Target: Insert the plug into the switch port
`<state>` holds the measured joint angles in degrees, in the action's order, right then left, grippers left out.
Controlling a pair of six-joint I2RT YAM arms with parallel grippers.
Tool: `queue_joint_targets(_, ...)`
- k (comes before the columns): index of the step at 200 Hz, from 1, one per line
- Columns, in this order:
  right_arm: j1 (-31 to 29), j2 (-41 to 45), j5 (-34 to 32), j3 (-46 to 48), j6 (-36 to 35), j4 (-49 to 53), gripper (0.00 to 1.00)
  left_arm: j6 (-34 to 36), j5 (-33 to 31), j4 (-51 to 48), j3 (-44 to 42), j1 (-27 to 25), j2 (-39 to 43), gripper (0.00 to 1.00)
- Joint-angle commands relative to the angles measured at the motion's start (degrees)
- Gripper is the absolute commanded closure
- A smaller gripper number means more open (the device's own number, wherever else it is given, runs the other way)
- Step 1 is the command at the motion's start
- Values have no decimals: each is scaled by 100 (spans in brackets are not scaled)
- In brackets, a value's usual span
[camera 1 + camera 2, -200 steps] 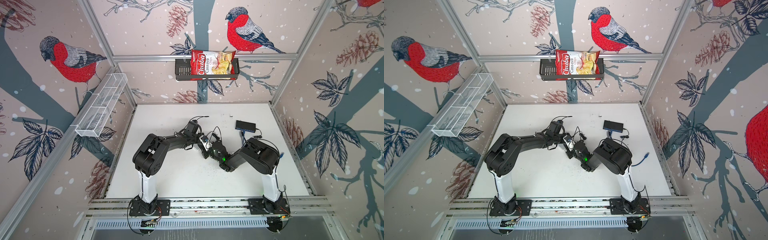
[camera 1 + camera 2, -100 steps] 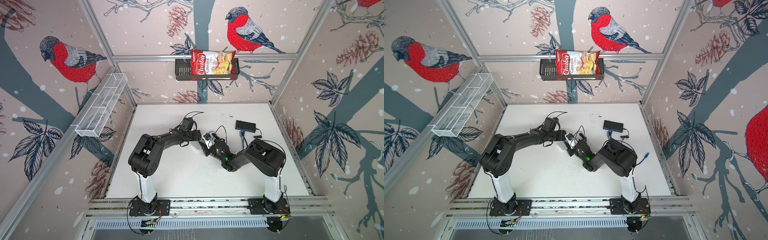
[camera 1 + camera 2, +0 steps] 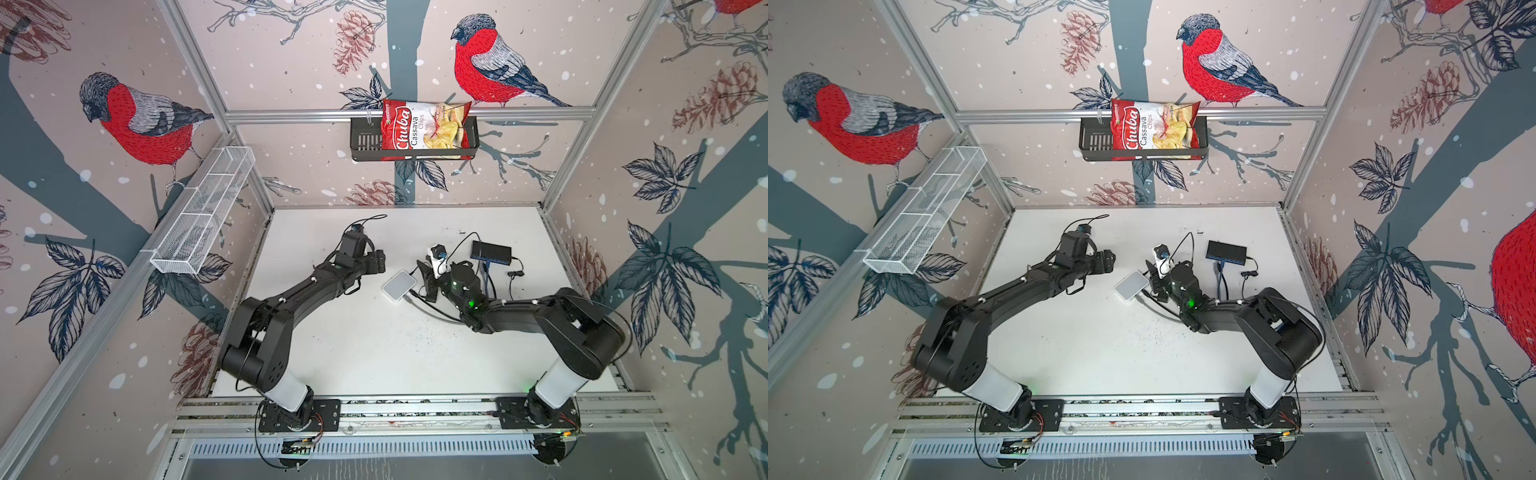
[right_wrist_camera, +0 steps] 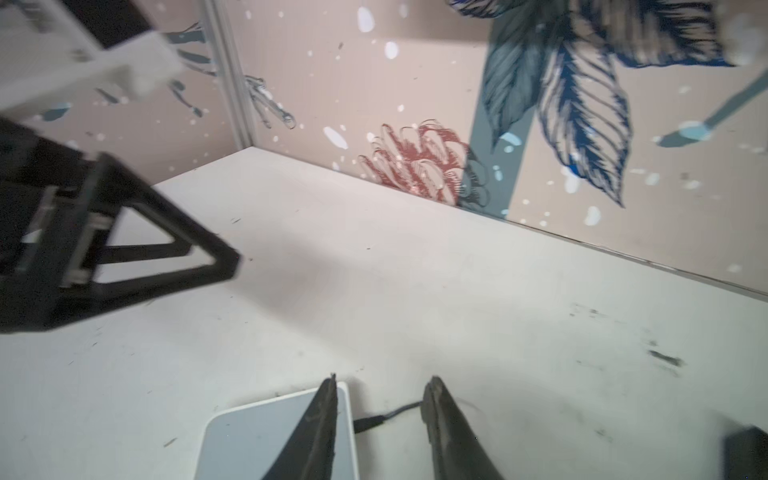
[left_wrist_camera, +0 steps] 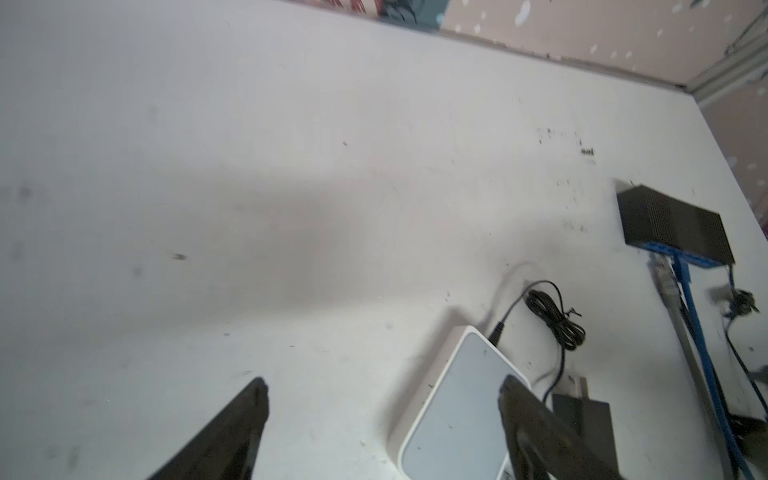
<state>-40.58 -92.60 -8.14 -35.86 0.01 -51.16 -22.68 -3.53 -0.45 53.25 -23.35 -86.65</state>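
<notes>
White laminate forms the table (image 3: 374,353), and near its middle a white switch (image 3: 399,284) is laid flat. A grey cable (image 3: 436,313) is seen to reach its 4 o'clock edge, where the plug (image 3: 410,296) is set against the housing; whether it is fully seated cannot be told. A black lead (image 5: 552,316) is plugged into the side nearest the right gripper (image 3: 428,282). That gripper is held just beside the white switch at 3 o'clock, jaws parted with nothing between them. The left gripper (image 3: 377,262) is found at 10 o'clock of the white switch, clear of it, jaws spread wide and empty. A black switch (image 3: 490,252) is placed at 2 o'clock, well apart, with blue and grey cables at its front. A chip bag (image 3: 424,129) is kept in a basket (image 3: 365,141) on the 12 o'clock wall.
</notes>
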Motion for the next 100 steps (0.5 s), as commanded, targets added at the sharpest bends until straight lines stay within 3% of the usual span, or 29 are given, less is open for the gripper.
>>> queue_joint_targets(1,325,462,-404,178,198,584,59,323,-1062,486,-491,54,534,12)
queue_joint_targets(36,1272,1090,-536,461,329,1330,57,457,-1617,685,-1301,521,1361,11)
queue_joint_targets(43,1557,1280,-194,589,531,1306,55,488,-1616,778,-1495,680,1524,11)
queue_joint_targets(54,1930,1541,54,833,766,1049,38,524,-1736,923,-1785,885,1765,11)
queue_joint_targets(56,1979,1571,68,861,802,1038,12,531,-1765,952,-1837,911,1814,10)
queue_joint_targets(58,2037,1611,83,885,815,1022,2,539,-1780,984,-1885,942,1855,10)
queue_joint_targets(60,2080,1652,93,900,796,1031,0,555,-1789,1009,-1921,981,1885,11)
queue_joint_targets(100,2414,1998,-451,880,-23,1547,1,941,-1716,1583,-2602,1578,2306,9)
